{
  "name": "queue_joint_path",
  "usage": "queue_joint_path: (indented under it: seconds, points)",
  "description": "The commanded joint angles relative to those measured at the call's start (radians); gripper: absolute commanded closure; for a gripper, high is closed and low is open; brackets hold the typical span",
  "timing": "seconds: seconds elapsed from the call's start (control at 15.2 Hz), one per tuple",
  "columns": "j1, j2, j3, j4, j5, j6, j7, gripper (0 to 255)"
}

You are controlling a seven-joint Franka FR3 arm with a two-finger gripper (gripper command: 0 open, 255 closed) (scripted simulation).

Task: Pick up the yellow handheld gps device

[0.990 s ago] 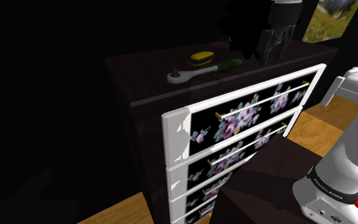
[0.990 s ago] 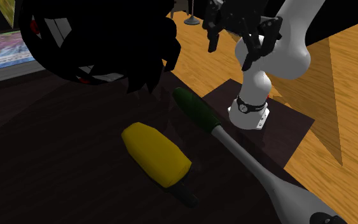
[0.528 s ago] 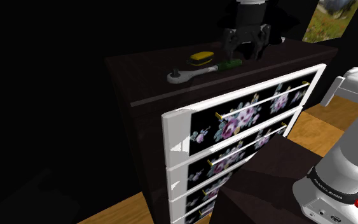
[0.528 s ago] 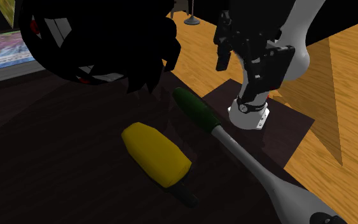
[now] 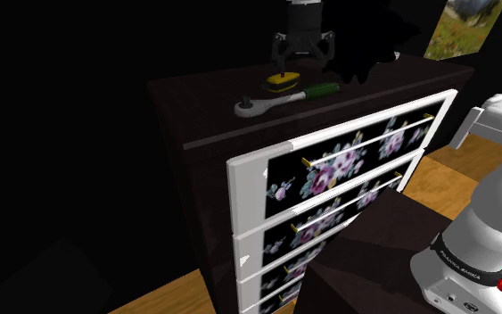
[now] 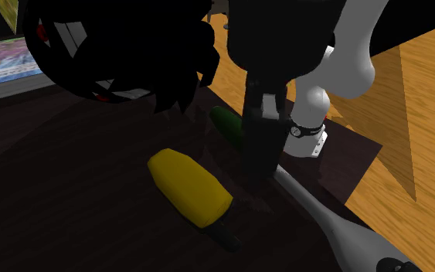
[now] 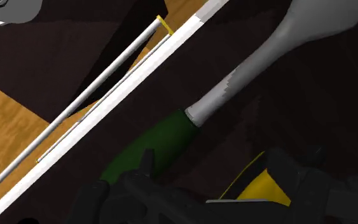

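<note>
On the dark surface (image 5: 195,111) of a chest of drawers (image 5: 329,169): the yellow handheld GPS device (image 5: 282,82), lying flat toward the back edge. In the second exterior view, a short black stub at 1 end of its yellow body.

Just beside it, on the side toward the drawer fronts: a ratchet wrench (image 5: 275,100) with a green grip, a grey shaft and a grey head. Close to the device, roughly parallel to it, with a narrow strip of dark surface between the 2.

Directly above the device in the shoulder view: the black gripper (image 5: 303,59), pointing down, its 2 fingers spread wide, clasping nothing.

In the second exterior view, 1 finger (image 6: 260,151) reaching down in front of the wrench's green grip, to the right of the device. Contact with either impossible to judge there.

In the wrist view, a yellow corner of the device between the 2 fingers, nearer 1 of them, with the green grip by the other.

Below the surface, stacked white-framed drawer fronts (image 5: 365,147) with purple flowers on black and thin bar handles.

At the shoulder view's lower right, the white arm's base (image 5: 467,259) on its dark stand (image 5: 365,259), over a wooden floor (image 5: 445,174).

Behind the chest, mostly black area, with a bright picture (image 5: 472,22) at the upper right corner.
</note>
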Motion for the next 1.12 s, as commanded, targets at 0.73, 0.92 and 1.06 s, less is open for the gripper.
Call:
queue_joint_path:
  seconds: [0.73,0.92,1.06]
  points:
    - [-0.019,0.269,0.028,0.212,-0.089,0.033,0.414,0]
    - [-0.019,0.266,0.027,0.188,-0.088,0.055,0.414,0]
    - [-0.020,0.268,0.027,0.189,-0.089,0.056,0.414,255]
